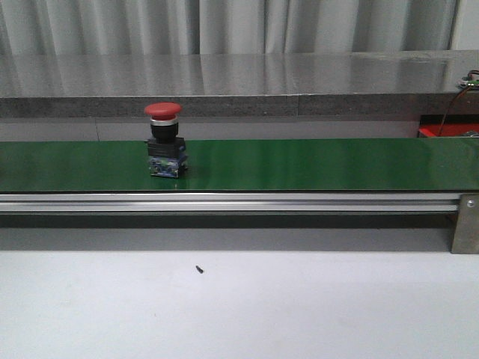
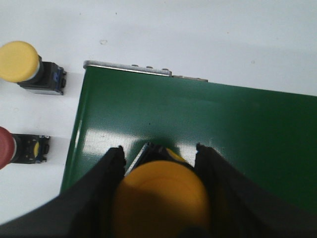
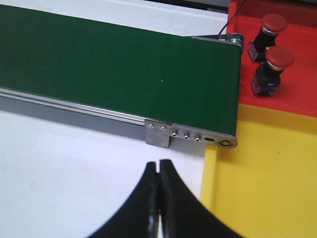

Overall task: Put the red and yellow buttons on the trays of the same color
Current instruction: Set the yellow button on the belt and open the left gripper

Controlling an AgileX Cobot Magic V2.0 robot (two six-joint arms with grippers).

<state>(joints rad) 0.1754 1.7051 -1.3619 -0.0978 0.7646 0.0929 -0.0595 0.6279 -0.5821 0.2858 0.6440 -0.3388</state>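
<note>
Your left gripper (image 2: 161, 198) pinches a yellow button (image 2: 161, 198) by its black body, just over the end of the green belt (image 2: 223, 129). Beside that belt end, on the white table (image 2: 198, 29), a second yellow button (image 2: 29, 67) and a red one (image 2: 17, 148) stand upright, each a smooth domed cap on a black body.

Another red button (image 1: 164, 142) stands upright on the belt, slightly blurred, nothing near it. The belt is glossy with an aluminium side rail (image 1: 224, 200).

Your right gripper (image 3: 159, 198) has its black fingers pressed together, holding nothing, above the table by the belt's other end. Past it lie a yellow tray (image 3: 267, 188) and a red tray (image 3: 297, 89); two red buttons (image 3: 270, 62) stand on the red tray, close together.
</note>
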